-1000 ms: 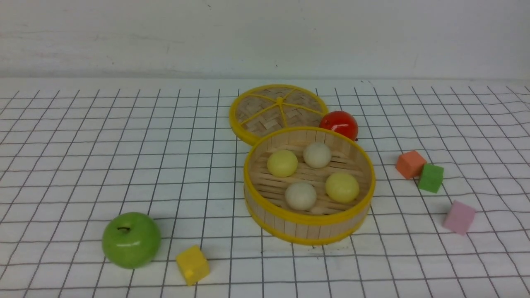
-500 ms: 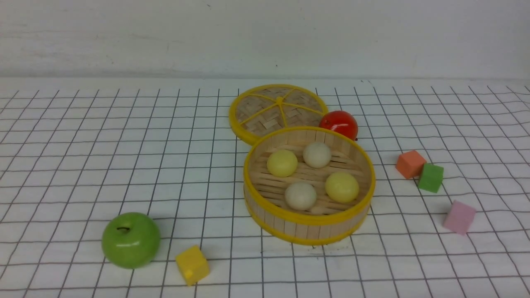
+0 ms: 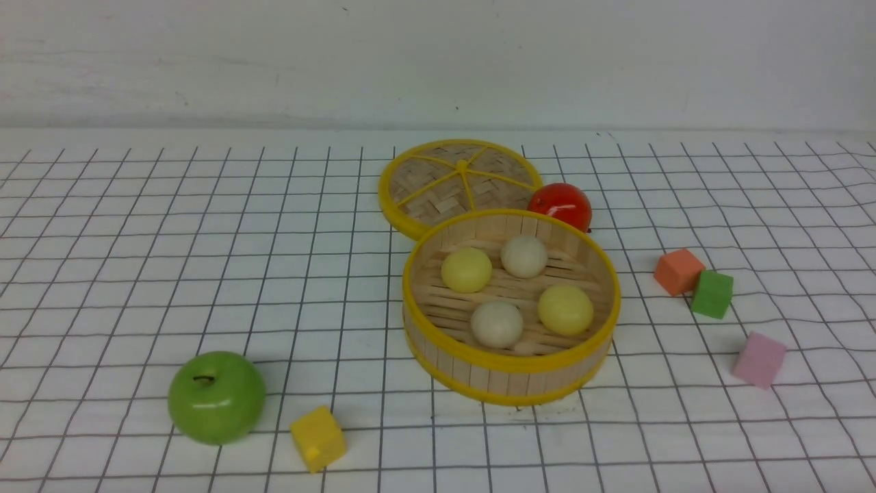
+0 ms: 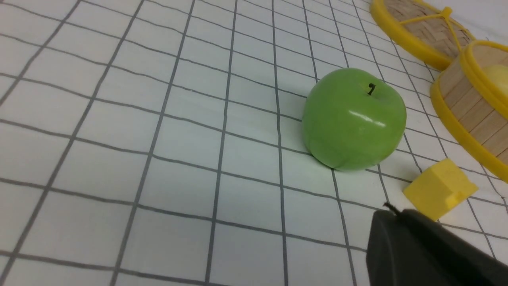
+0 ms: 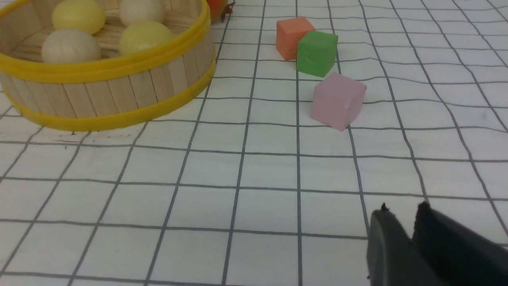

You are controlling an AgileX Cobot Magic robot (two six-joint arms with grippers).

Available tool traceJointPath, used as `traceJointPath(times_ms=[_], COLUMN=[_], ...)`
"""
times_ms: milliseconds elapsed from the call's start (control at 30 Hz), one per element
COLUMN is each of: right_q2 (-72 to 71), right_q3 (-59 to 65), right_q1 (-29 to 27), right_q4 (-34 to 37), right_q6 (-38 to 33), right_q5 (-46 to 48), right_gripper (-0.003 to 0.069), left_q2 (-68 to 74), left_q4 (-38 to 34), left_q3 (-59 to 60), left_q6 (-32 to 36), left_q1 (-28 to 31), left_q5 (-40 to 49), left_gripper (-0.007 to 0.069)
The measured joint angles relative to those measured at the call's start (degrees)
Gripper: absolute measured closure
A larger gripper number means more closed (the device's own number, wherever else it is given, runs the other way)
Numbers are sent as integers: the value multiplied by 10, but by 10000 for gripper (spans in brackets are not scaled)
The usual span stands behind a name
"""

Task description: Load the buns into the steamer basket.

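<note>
Since the buns [image 3: 497, 324] are all inside the steamer basket [image 3: 514, 361], I'd call it done remotely. Left pincer [image 4: 391, 209] shut, right pincer [image 5: 403, 210] slightly open, both empty, well clear of the basket.

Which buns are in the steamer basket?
All four are in: two yellow and two off-white buns rest inside the basket's rim.

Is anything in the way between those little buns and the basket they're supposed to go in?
Nothing visible is in the way: all four buns already sit inside the steamer basket, on its slatted floor. Its woven lid is off, lying behind it.
</note>
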Motion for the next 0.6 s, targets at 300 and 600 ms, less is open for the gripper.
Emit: traceJointPath(times_ms=[300, 600], right_q2=[0, 0], right_q3=[0, 0], right_q1=[0, 0], right_q4=[0, 0], right_q6=[0, 0], right_q5=[0, 0], right_gripper=[540, 533], left_q2=[0, 0], left_q4=[0, 0], left_q3=[0, 0], left_q6=[0, 0], left_q1=[0, 0], left_q5=[0, 0], left_gripper=[629, 622])
